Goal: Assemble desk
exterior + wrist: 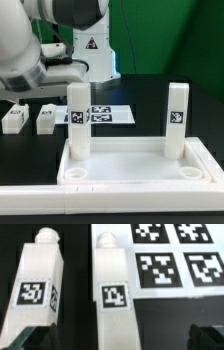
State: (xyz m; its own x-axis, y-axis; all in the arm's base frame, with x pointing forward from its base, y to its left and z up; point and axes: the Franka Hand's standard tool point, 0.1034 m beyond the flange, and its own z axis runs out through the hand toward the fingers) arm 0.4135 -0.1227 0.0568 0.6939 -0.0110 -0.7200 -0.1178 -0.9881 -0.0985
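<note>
Black table [150,95] runs across the whole scene, with the white arm [30,55] leaning in over one end of it. The desk top [130,165], a rimmed white tray, is the biggest piece and lies well away from the gripper [118,339]. Two legs already stand upright in its sockets, one [78,120] at the corner nearer the gripper and one [177,118] at the farther corner. Two more sockets [78,173] [190,172] are empty.

The marker board [175,258] lies flat just beside the spot under the gripper. Two loose legs lie side by side on the table directly below it. One leg [115,297] sits between the fingertips [30,336], its edge right next to the marker board. The other leg [35,291] lies just outside it, under or close by one fingertip.

The gripper's jaws stand wide apart and hold nothing; they hang above the loose legs without closing on either.

The step in hand looks like picking up the third leg. The next move probably calls for lowering straight down so the fingers straddle only the middle leg. The neighbouring leg lies close, so a finger could land on it or push it aside.
</note>
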